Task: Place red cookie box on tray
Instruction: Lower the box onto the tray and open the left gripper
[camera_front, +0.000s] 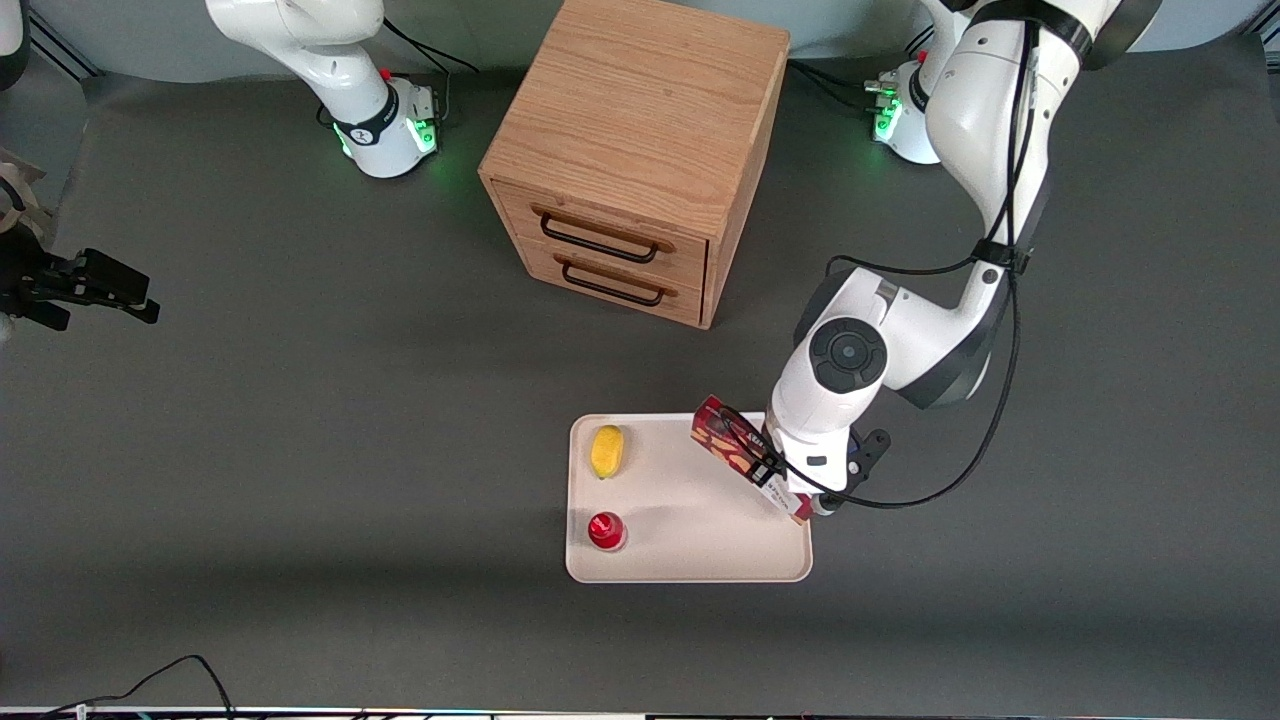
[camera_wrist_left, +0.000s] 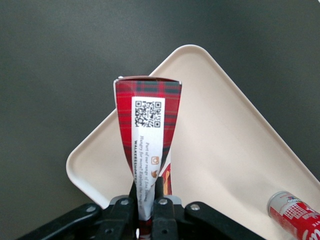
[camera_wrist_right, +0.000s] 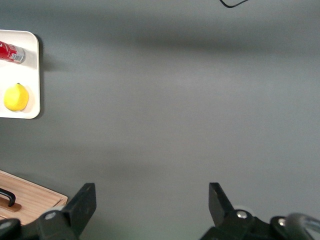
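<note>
Holding the red cookie box pinched near its middle, my gripper hangs above the tray, near the short edge that lies toward the working arm's end of the table. My fingers are clamped thin on the cardboard, and the box juts out from them, its length slanting across the tray's corner nearest the wooden cabinet. I cannot tell whether either end touches the tray floor yet.

I judge the box light and fairly stiff, but hollow cardboard, so a hard squeeze could dent it; the printed skin looks smooth and may slip if I tilt it steeply. Gripping near the middle leaves a short lever on each side, so it should come down slowly and flat.

Open room is good: the middle of the tray is bare. A lemon sits near the edge toward the parked arm's end, and a small red-capped can rests nearer the front camera along that same edge. Both lie well apart from the box. The low rim is the only thing to clear.
</note>
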